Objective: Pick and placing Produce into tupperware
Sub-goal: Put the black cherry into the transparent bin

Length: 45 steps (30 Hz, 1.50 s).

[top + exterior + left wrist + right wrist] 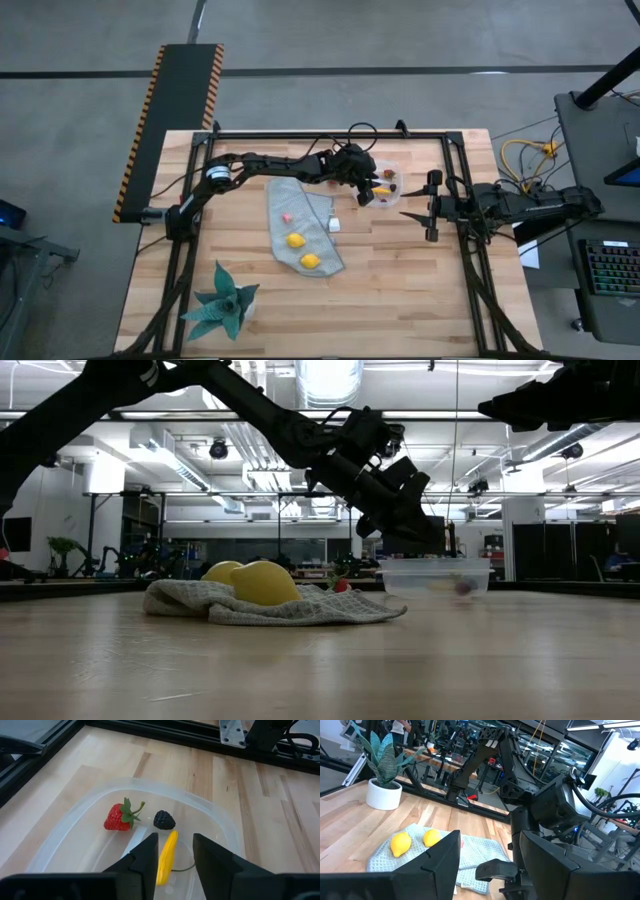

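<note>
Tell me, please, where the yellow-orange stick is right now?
In the left wrist view the yellow-orange stick lies inside the tupperware, between the left gripper's open fingers, beside the blackberry and the strawberry.

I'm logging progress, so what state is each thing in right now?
Tupperware: open, no lid.
Strawberry, blackberry, yellow stick: inside tupperware.
Two lemons: on cloth.
Left pincer: open over tupperware.
Right pincer: open, waiting beside it.
</note>
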Each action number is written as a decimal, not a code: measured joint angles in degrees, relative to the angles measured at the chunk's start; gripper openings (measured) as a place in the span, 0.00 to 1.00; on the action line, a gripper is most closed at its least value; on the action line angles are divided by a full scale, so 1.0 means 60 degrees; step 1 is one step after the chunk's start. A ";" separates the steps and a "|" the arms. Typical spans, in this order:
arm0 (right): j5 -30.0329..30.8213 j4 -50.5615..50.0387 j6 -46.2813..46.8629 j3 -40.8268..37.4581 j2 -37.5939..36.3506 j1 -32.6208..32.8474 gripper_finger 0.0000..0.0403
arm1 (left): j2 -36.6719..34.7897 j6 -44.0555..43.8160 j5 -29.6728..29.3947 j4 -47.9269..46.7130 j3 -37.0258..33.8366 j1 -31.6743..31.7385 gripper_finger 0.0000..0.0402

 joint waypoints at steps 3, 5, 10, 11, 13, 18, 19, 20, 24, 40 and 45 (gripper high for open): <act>0.0001 0.0000 0.0000 0.0000 0.0000 0.0000 0.49 | -0.0006 0.0000 0.0000 -0.0002 0.0002 0.0000 0.27; -0.0001 0.0000 0.0000 0.0000 0.0000 -0.0001 0.49 | -0.0026 0.0000 0.0000 -0.0018 0.0000 0.0000 0.27; 0.0001 -0.0005 0.0000 0.0000 0.0000 0.0001 0.49 | -0.0496 0.0000 -0.0004 -0.0615 -0.0007 -0.0007 0.27; 0.0001 0.0000 0.0000 0.0000 0.0000 0.0003 0.49 | -0.0667 0.0000 -0.0006 -0.0855 -0.0007 -0.0007 0.27; 0.0002 -0.0007 0.0000 0.0000 0.0000 -0.0001 0.49 | -0.1004 0.0000 -0.0020 -0.1458 -0.0007 -0.0007 0.27; 0.0001 -0.0007 0.0000 0.0000 0.0000 -0.0001 0.49 | -0.1876 -0.0116 -0.0846 -0.3536 -0.0044 -0.0018 0.27; 0.0003 -0.0007 0.0000 0.0000 0.0000 -0.0001 0.49 | -0.2054 -0.0309 -0.1221 -0.3962 -0.0081 -0.0021 0.27; -0.0001 -0.0007 0.0000 0.0000 0.0000 -0.0001 0.49 | -0.2179 -0.0571 -0.1629 -0.4324 -0.0123 -0.0029 0.27; 0.0003 -0.0004 0.0000 0.0000 -0.0001 -0.0001 0.49 | -0.2629 -0.1777 -0.2913 -0.6012 -0.0231 -0.0021 0.27; 0.0156 -0.0007 0.0000 0.0000 0.0000 -0.0001 0.49 | -0.2736 -0.4053 -0.4498 -0.7594 -0.1785 0.0244 0.27; 0.0156 -0.0004 0.0000 0.0000 0.0000 -0.0001 0.49 | -0.2725 -0.4458 -0.4484 -0.7443 -0.2204 0.0505 0.27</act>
